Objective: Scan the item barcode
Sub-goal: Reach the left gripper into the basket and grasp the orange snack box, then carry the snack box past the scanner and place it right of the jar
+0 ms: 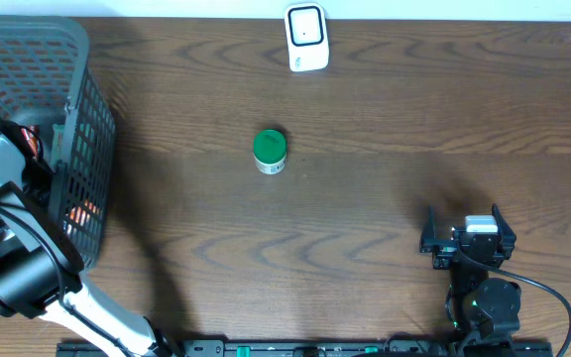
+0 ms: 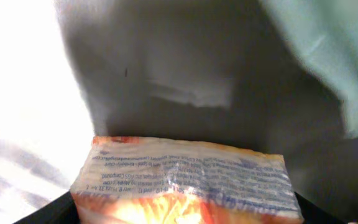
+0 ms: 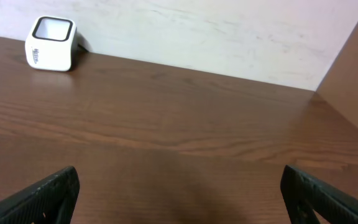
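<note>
1. The left gripper (image 1: 56, 188) was down inside the grey basket (image 1: 92, 149) at the table's left edge; its wrist view was filled by an orange packet (image 2: 185, 180) with fine print along its top face, lying very close below the camera.
2. The packet appeared to be the item in hand, not yet lifted; the left fingers had just closed on it, though how wide they stood could not be told, since only dark shapes showed at the bottom corners.
3. The right gripper (image 1: 464, 216) was held above the near right of the table (image 1: 385, 119); its fingers were spread wide with nothing between them.
4. To do this step well, the grip would probably best take the packet across its narrow sides, keeping the printed face bare; crinkly film may slip or fold, so a firm, centred hold seemed wise.
5. The lift likely needed to go straight up until clear of the basket's mesh wall, which stood close on the arm's right.
6. Beyond the wall the table lay open; a green-lidded jar (image 1: 270, 151) stood between the basket and the white scanner (image 1: 306, 38) at the far edge, so a path behind or above it seemed safest.
</note>
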You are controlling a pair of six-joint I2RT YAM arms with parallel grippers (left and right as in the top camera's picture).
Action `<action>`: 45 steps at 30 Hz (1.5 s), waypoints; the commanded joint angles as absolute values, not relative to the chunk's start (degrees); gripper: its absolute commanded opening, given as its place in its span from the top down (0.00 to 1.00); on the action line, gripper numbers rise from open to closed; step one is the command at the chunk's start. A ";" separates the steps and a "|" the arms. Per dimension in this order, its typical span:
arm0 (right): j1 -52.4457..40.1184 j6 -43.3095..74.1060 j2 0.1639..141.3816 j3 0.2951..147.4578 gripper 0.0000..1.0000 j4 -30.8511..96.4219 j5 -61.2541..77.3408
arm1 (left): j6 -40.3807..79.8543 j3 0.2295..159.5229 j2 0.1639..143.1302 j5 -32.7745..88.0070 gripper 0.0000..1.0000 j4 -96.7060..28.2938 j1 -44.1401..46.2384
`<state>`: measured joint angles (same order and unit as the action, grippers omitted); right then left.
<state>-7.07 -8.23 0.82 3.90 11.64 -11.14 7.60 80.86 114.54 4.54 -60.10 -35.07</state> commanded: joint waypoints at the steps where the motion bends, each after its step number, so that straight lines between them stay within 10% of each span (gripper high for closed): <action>1: -7.60 -8.84 0.40 3.66 0.01 11.55 -11.05 | 7.75 82.30 116.05 -0.84 0.26 -63.44 -34.68; 23: -7.60 -8.84 0.40 3.68 0.01 11.55 -11.05 | 15.88 141.84 109.27 13.13 0.26 -94.67 -30.28; 45: -7.60 -8.84 0.40 3.66 0.01 11.55 -11.05 | 27.77 140.03 118.37 1.43 0.26 -79.53 34.20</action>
